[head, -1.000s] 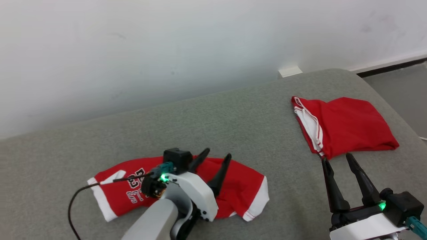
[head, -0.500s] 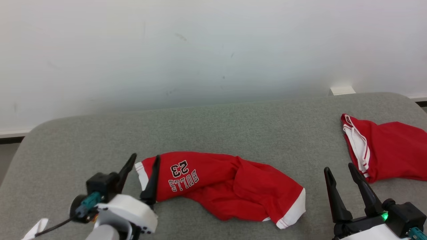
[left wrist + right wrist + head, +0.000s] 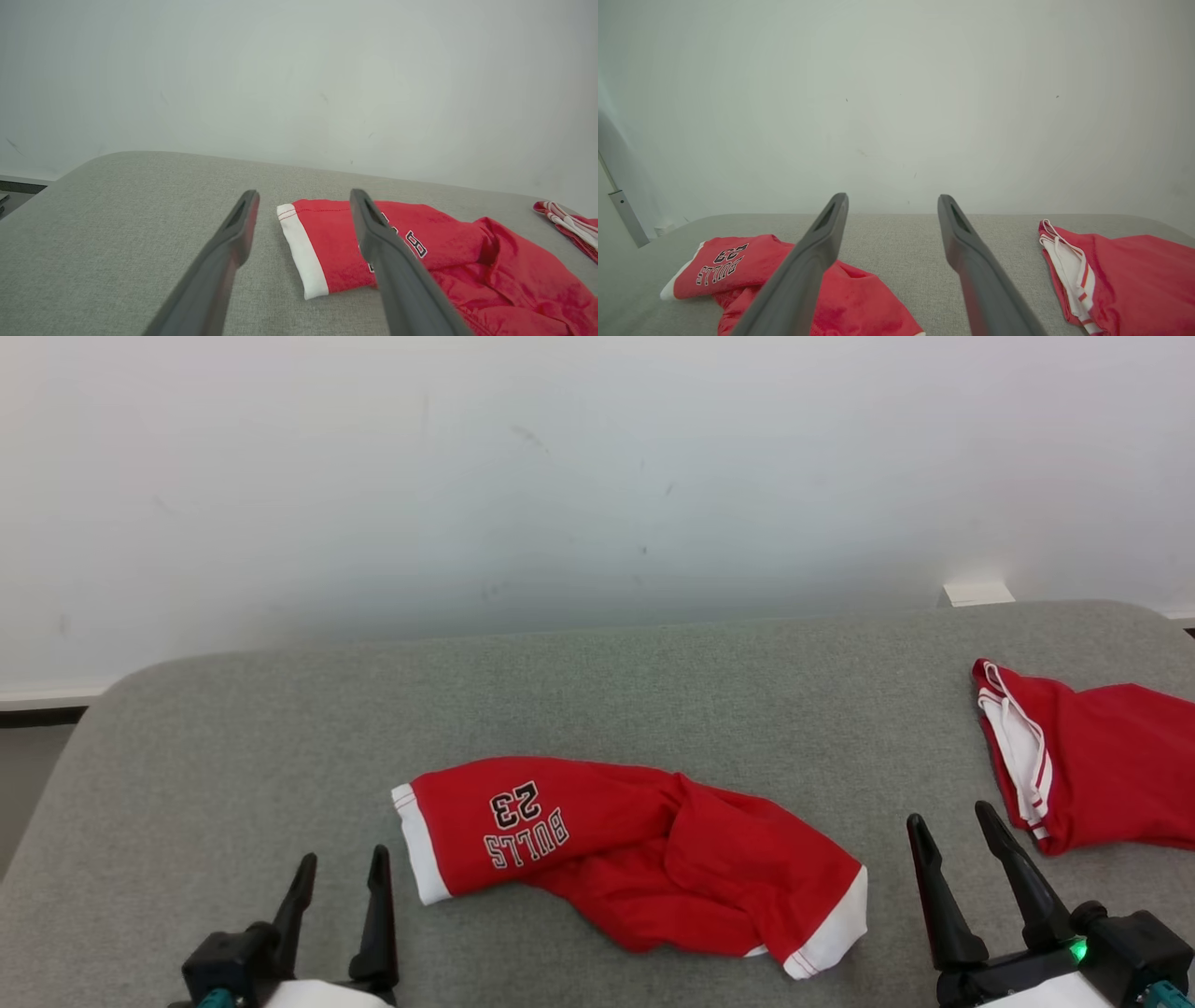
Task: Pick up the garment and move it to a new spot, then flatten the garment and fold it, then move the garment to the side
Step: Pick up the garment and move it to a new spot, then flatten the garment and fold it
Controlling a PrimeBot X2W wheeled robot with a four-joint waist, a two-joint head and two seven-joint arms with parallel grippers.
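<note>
grey pad | white wall behind | 2nd red garment — far R edge

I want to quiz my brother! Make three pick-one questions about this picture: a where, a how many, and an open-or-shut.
1. Where are the shorts with 23? A on the floor; B on the grey table; C on the wall.
2. How many red clothes lie there? A one; B two; C four.
3. The left end effector is: A open, empty; B shut on the shorts; C shut on a cup.
B: they lie mid-table. B: a second red garment lies at the right. A: its fingers stand apart, holding nothing.
</note>
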